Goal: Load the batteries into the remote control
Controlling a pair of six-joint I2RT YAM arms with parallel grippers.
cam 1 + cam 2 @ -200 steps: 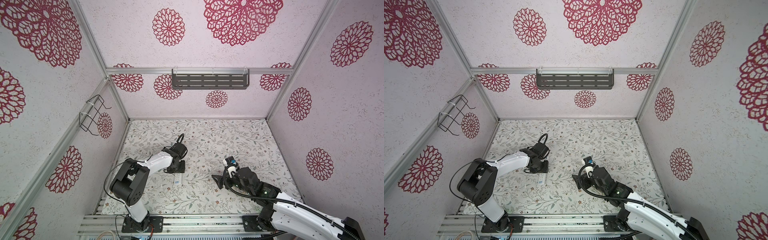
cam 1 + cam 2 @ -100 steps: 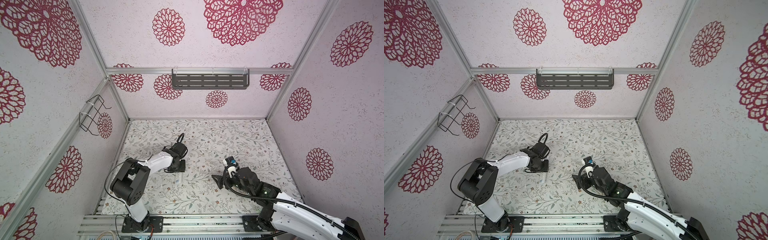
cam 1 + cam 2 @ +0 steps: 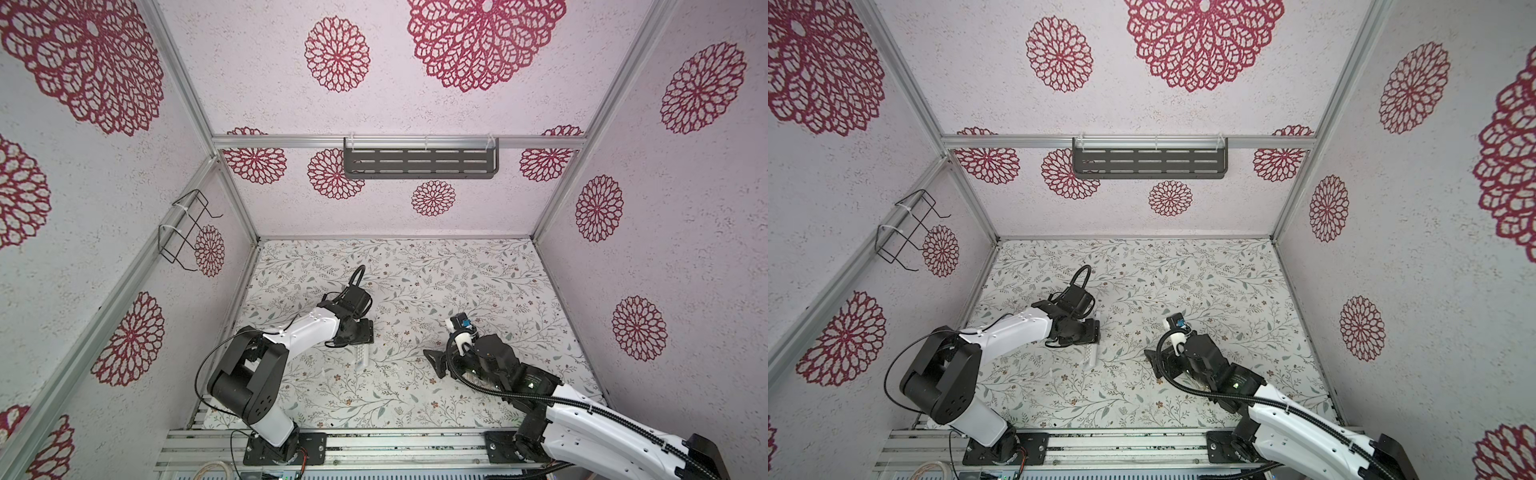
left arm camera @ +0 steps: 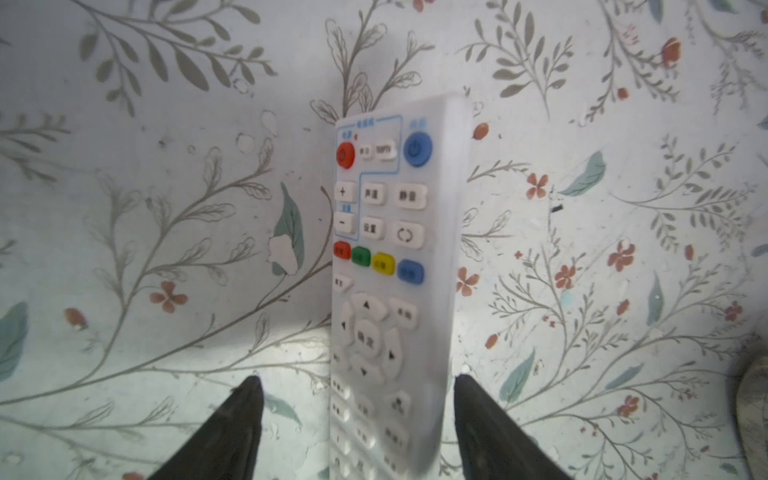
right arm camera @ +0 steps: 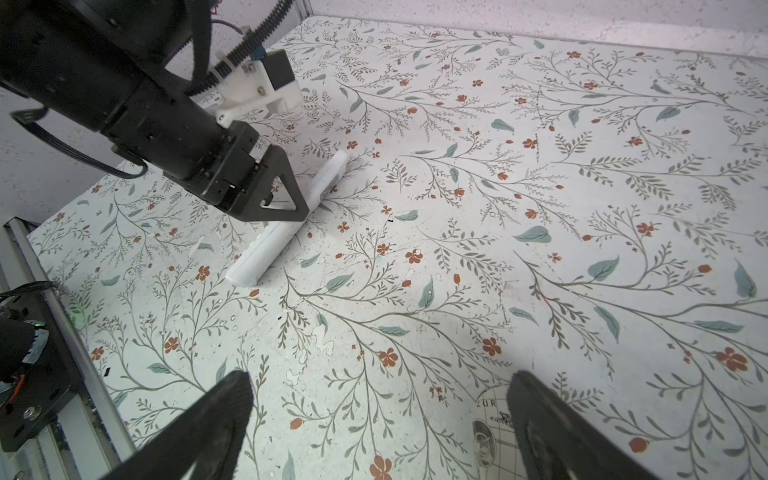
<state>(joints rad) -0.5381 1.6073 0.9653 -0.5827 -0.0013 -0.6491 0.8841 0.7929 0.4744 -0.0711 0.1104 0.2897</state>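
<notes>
Enclosure: pale walls printed with red rosettes, aluminium frame, a dark slotted shelf (image 3: pixel 419 164) on the back wall and a wire basket (image 3: pixel 185 232) on the left wall. The table (image 3: pixel 457 282) is covered in a leaf-and-flower print.

Remote control (image 3: pixel 361 356): lies on the table left of centre in both top views, close in front of the left arm's wrist. The left wrist view shows it button side up, with the red and blue round buttons at the far end and a row of red, green, yellow and blue keys below them. It is blurred at the near end, and whether it lies flat or slightly tilted cannot be determined.

Left pincer (image 4: pixel 355 384): positioned over the remote, jaws spread on either side of its body. One finger stands clear of the edge. The other is just beside the opposite edge, and contact there cannot be confirmed.

Right pincer (image 5: pixel 380 382): well above bare table right of centre, well apart from the remote, jaws wide with nothing between them.
</notes>
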